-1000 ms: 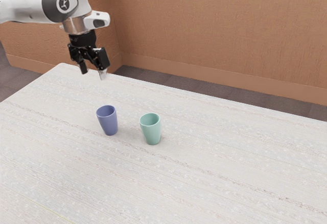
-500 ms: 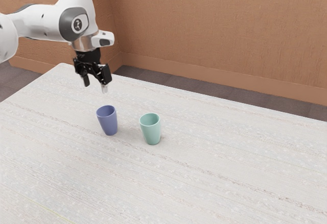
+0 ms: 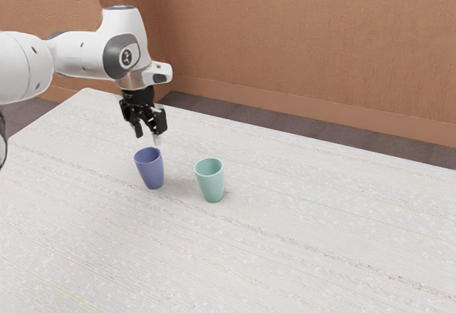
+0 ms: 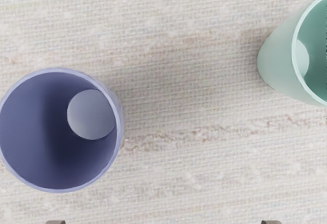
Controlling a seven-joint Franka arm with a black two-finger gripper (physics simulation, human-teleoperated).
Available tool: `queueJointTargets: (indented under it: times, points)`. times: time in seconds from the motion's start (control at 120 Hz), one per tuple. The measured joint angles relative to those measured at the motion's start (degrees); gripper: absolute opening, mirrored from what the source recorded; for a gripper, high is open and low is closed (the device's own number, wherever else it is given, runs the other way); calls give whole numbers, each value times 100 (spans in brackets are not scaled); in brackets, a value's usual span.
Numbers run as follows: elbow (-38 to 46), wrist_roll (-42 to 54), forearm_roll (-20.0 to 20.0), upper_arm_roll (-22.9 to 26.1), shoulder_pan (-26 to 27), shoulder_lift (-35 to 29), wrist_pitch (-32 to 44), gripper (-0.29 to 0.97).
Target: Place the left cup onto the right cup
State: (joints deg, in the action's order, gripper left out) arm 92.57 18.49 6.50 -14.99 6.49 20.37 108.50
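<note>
A purple cup (image 3: 149, 167) stands upright on the pale table (image 3: 299, 242), at the exterior view's left of a green cup (image 3: 210, 179), also upright. My gripper (image 3: 148, 135) hangs open just above the purple cup's rim, a little toward its far side, with nothing between the fingers. From the wrist camera I look down into the purple cup (image 4: 60, 129) right under the hand, and the green cup (image 4: 296, 55) stands off to one side of it.
The table's far edge runs close behind the arm, with dark floor (image 3: 342, 131) and a brown wall (image 3: 306, 35) beyond. Open tabletop stretches toward the exterior view's right and the front.
My arm has come down and moved toward the exterior view's right, bringing the open gripper from high behind the cups to just over the purple cup.
</note>
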Motion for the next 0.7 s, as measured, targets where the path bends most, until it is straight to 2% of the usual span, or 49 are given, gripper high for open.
queueJointTargets:
  times: [0.175,0.7]
  points:
    - [10,41,114,-3,-15,140,189,47]
    - [9,114,94,-4,-16,556,607,47]
